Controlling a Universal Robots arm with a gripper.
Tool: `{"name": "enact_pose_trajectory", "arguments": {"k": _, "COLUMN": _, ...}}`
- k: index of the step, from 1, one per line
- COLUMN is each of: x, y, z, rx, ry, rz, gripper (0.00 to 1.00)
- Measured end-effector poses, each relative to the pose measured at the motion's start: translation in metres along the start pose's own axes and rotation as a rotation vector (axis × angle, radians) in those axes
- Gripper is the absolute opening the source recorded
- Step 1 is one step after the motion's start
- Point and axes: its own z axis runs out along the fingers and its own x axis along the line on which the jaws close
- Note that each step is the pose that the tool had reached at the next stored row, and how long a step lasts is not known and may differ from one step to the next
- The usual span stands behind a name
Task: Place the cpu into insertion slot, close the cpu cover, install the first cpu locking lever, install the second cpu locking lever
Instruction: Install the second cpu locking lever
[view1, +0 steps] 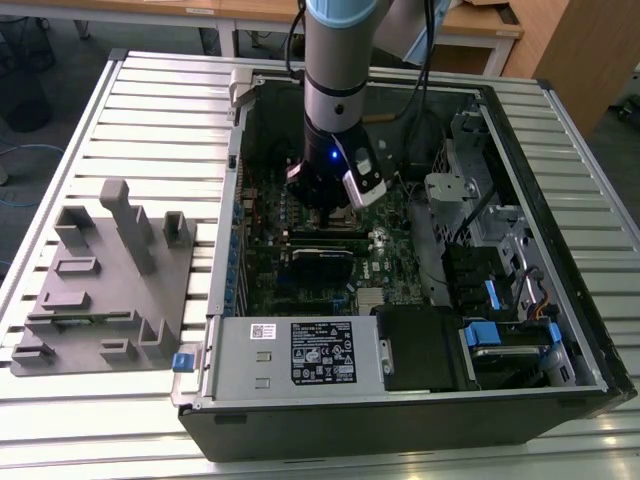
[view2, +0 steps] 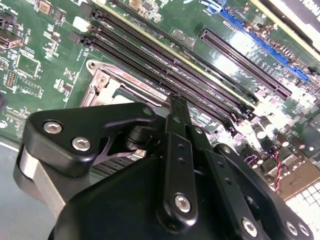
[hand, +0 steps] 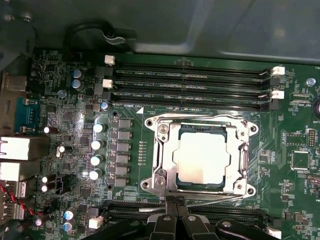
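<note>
Arm reaches down into the open computer case (view1: 420, 400), which lies on the slatted counter (view1: 150, 90); claw (view1: 325, 200) sits low over the motherboard (view1: 270, 270). In both wrist views the claw's fingers (hand: 172, 220) are pressed together with nothing between them, tips at the socket's edge. In the first wrist view the cpu (hand: 201, 158) lies seated in the insertion slot (hand: 239, 165), pale face up, with the cpu cover (hand: 172, 129) folded down flat around it. A thin locking lever (hand: 210, 201) runs along the socket side nearest the fingertips. Memory slots (hand: 190, 85) flank the socket on two sides, a row of capacitors (hand: 97, 145) on a third; room around it is tight. In the exterior view, power supply box (view1: 300, 350) closes the near end; a grey fixture block (view1: 100, 280) stands on the counter at the exterior view's left.
</note>
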Motion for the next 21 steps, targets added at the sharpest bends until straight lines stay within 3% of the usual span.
{"name": "enact_pose_trajectory", "arguments": {"k": 21, "x": 0.0068, "y": -0.0006, "z": 0.0039, "rx": -0.0008, "ry": -0.0002, "rz": 0.000, "gripper": 0.10}}
